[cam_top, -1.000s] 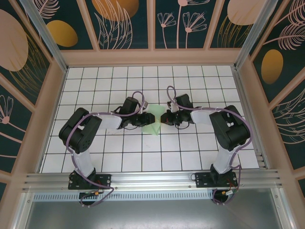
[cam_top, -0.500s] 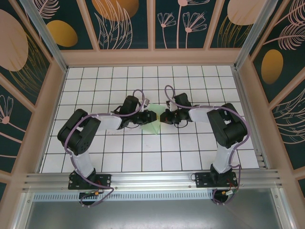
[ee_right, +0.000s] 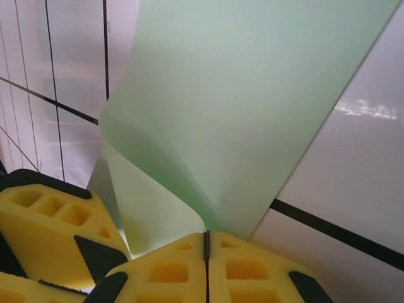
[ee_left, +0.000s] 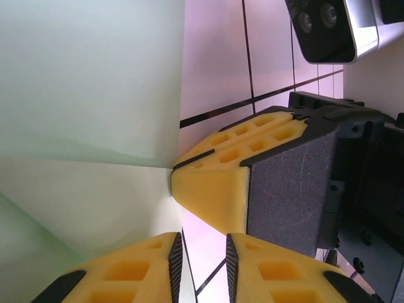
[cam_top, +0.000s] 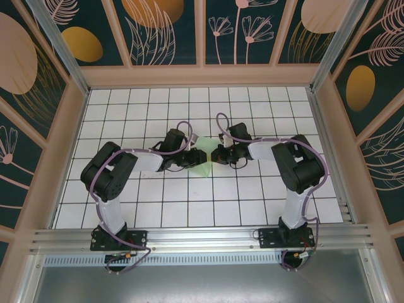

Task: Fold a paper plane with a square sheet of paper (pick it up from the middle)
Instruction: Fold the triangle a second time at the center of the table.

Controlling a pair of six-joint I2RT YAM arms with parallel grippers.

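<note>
Worktop (cam_top: 240, 202): white gridded tiles, both arms reach in and meet at its middle
Square sheet of paper (ee_right: 252, 95): pale mint green, at mid-worktop between the two hands, partly lifted off the tiles, one flap curled over
Right hand (ee_right: 206, 235): fingers pressed flat together, pinching a point of the sheet at their tips
Left hand (ee_left: 202, 243): jaws a narrow slit apart, tile visible through the gap; sheet runs alongside one finger, cannot tell whether gripped
Spacing: fingertips of the two hands just beside each other
</note>
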